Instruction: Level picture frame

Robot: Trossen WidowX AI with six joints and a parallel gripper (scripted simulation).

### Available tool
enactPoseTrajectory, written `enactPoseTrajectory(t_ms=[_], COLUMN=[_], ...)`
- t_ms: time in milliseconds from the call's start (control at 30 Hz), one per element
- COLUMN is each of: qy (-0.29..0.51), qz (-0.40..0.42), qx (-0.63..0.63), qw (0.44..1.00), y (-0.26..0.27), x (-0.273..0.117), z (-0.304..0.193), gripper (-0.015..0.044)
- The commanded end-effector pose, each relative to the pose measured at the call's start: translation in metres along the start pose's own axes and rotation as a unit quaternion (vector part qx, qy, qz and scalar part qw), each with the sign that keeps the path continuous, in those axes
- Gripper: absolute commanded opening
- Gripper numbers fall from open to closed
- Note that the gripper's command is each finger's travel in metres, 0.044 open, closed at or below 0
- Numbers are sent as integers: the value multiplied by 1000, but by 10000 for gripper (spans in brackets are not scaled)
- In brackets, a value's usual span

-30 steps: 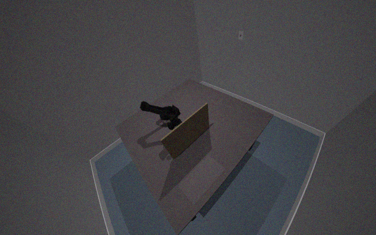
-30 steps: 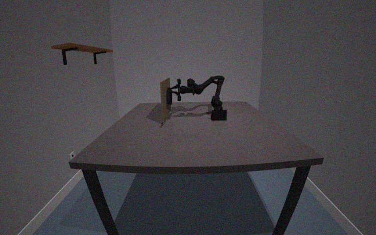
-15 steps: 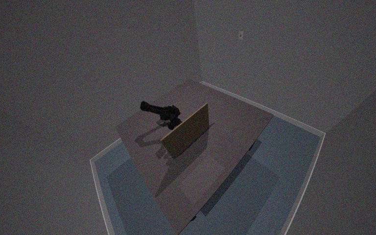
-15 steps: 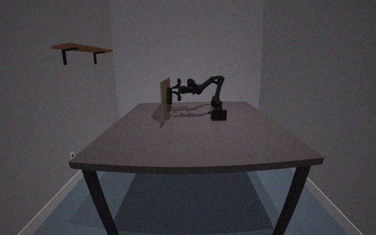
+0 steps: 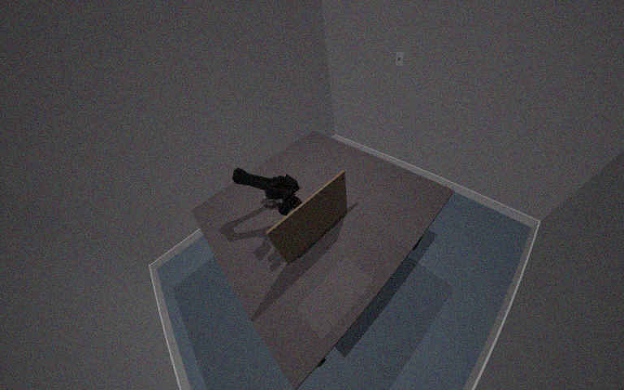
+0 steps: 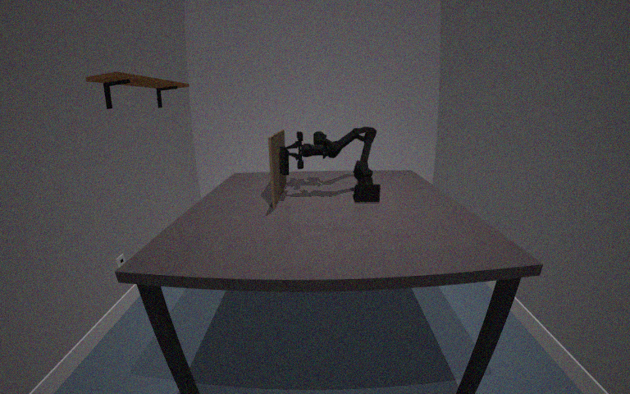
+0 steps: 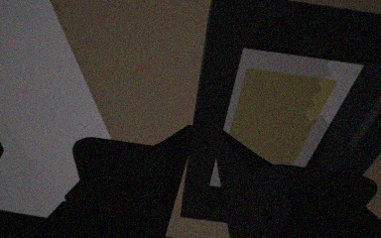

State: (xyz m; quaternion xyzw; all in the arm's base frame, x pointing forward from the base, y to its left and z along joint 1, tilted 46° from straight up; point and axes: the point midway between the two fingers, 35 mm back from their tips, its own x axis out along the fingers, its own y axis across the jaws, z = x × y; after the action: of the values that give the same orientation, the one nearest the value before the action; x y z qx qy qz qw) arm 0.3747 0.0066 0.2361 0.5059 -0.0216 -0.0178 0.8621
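The black picture frame (image 6: 285, 165) (image 7: 203, 81) hangs on the front face of an upright tan wall board (image 5: 318, 217) (image 6: 276, 171) (image 7: 133, 64). It has a pale mat and a yellow-olive picture. In the top view the board hides it. My gripper (image 6: 287, 150) (image 7: 203, 132) is shut on the frame's side bar, the left one in the wrist view, with one dark finger on each side of it. The frame's edges slant in the wrist view, but I cannot tell its true tilt from this angle. The screw and notched strip are hidden behind the frame.
The board stands on the brown table (image 5: 392, 192) (image 6: 338, 244). The arm's base (image 6: 367, 192) is on the table, away from the board's front. A wooden shelf (image 6: 138, 80) is on the left wall in the exterior view. A wall outlet (image 5: 400, 58) (image 6: 120, 260) also shows.
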Motion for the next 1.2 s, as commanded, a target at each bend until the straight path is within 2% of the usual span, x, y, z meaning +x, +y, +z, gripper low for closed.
enactPoseTrajectory(t_ms=[0,1167], qy=[1,1], qz=[4,4], qx=[2,2], qw=[1000,1000], y=[5,12], x=[0,0], z=[0,0], gripper=[0,0])
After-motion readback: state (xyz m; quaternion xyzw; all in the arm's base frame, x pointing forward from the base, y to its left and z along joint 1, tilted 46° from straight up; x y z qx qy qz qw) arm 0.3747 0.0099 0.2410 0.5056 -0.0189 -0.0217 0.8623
